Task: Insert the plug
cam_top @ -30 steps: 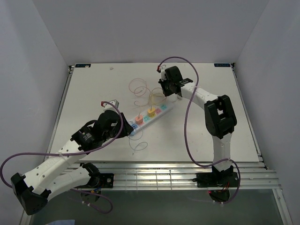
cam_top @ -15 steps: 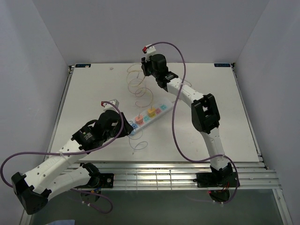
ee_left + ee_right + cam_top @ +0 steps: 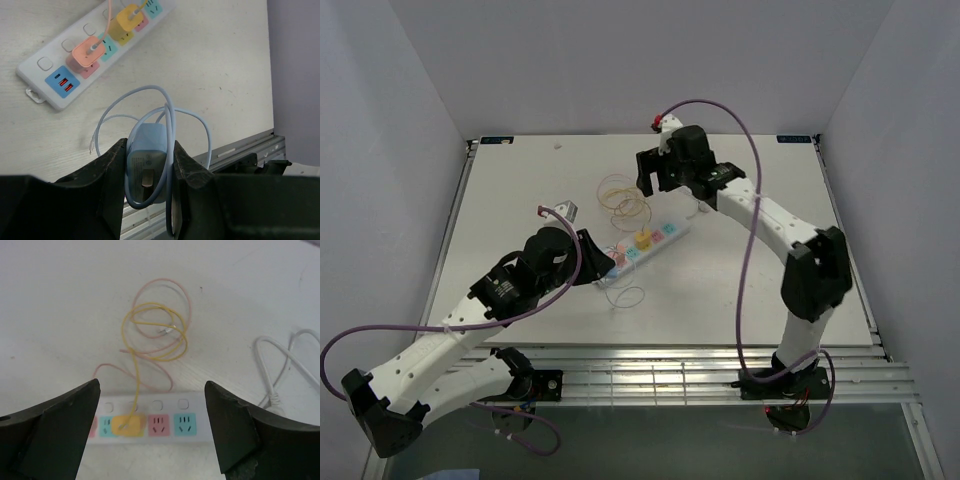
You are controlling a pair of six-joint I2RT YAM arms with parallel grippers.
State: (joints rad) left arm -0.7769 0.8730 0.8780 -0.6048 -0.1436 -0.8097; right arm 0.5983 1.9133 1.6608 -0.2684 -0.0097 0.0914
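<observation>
- The table (image 3: 520, 200) lies under both sets of jaws. The blue plug is held off its surface.
- The left gripper (image 3: 147, 165) is clenched on the blue plug (image 3: 147, 157), one finger on each flank. This arm carries the task's thing and is the one to make the insertion.
- The right gripper (image 3: 151, 385) is released and empty, its jaws spread wide. It hangs over the strip, whose far half shows between its fingers.
- The strip (image 3: 95, 55) lies flat, ahead of the left jaws and off to their left, well apart from the blue plug. Its long axis runs on a slant across their line, near end to the left and far end ahead. I judge the left jaws must go forward and left, then down.
- The blue plug's cord (image 3: 195, 120) loops loose ahead of the left jaws and could drag. I cannot tell which way its pins point.
- The pink plug (image 3: 86, 52) sits seated near the strip's near end, and the yellow plug (image 3: 130, 17) two places beyond.
- Bare sockets (image 3: 171, 424) lie beyond the yellow plug, right under the right jaws, and another teal one shows between the two seated plugs. These are the likely targets.
</observation>
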